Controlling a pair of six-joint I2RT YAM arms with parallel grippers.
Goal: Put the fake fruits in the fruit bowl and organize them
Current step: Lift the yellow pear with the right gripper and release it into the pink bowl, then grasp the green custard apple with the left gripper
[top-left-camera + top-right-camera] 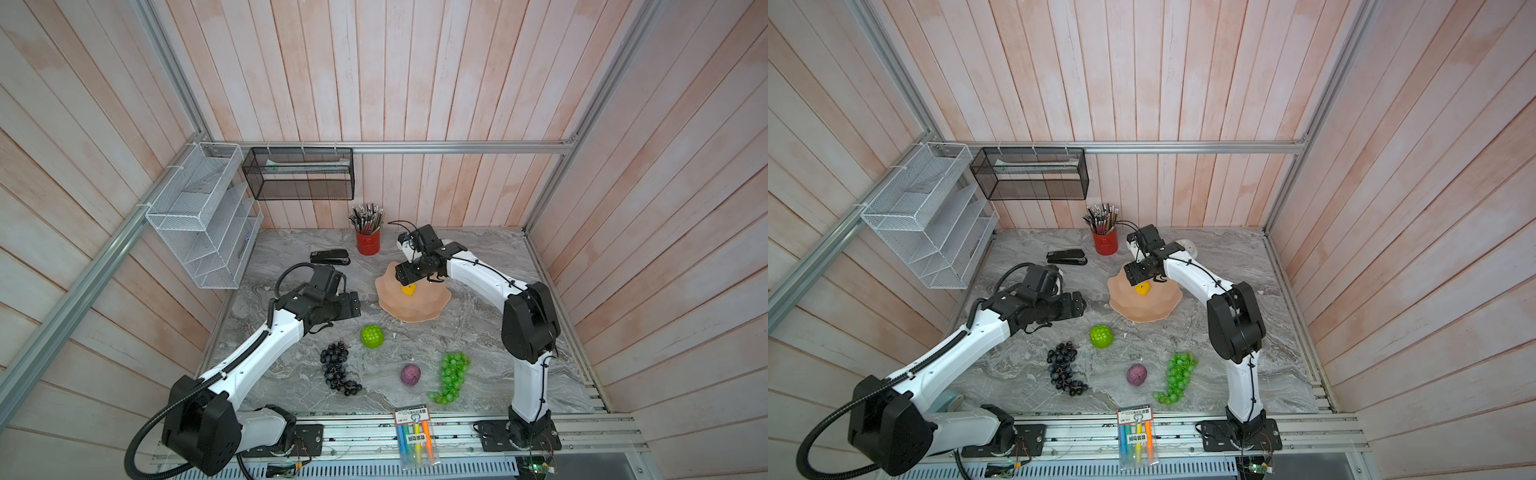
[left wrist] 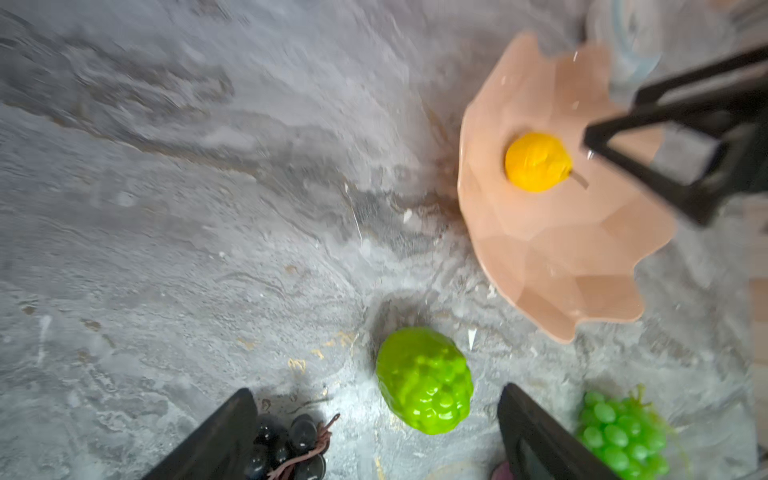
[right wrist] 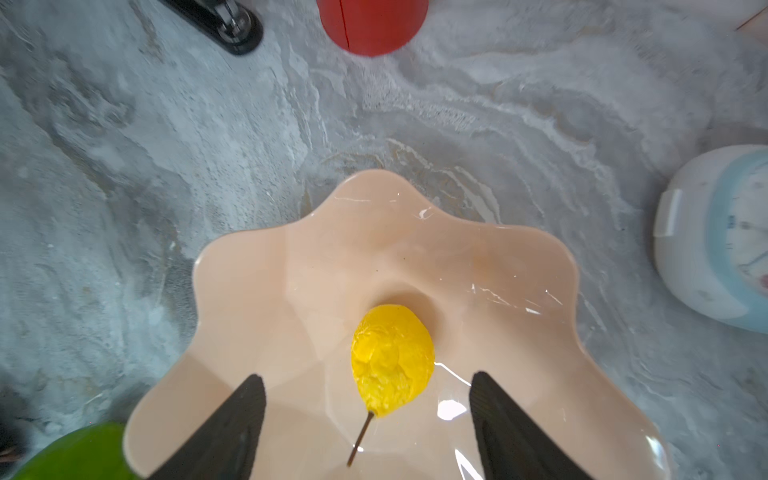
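Observation:
The salmon-pink fruit bowl point(image 1: 419, 309) point(image 1: 1150, 309) stands at mid-table with the small yellow pear-like fruit point(image 1: 407, 289) point(image 3: 392, 357) lying free in its middle. My right gripper point(image 1: 409, 279) point(image 3: 365, 382) hangs open just above the pear, its fingers astride the stem and touching nothing. My left gripper point(image 1: 355, 305) point(image 2: 376, 395) is open and empty, left of the bowl and above the table. On the table in front lie the bumpy lime-green ball point(image 1: 372, 336) point(image 2: 424, 380), the dark grape bunch point(image 1: 336, 368), the round purple fruit point(image 1: 410, 375) and the green grape bunch point(image 1: 451, 376).
A red pencil cup point(image 1: 368, 241) and a black stapler point(image 1: 330, 257) stand behind the bowl. A white clock point(image 3: 715, 237) sits at its far right. A packet of markers point(image 1: 415, 436) lies on the front rail. Wire racks point(image 1: 199, 216) hang on the left wall.

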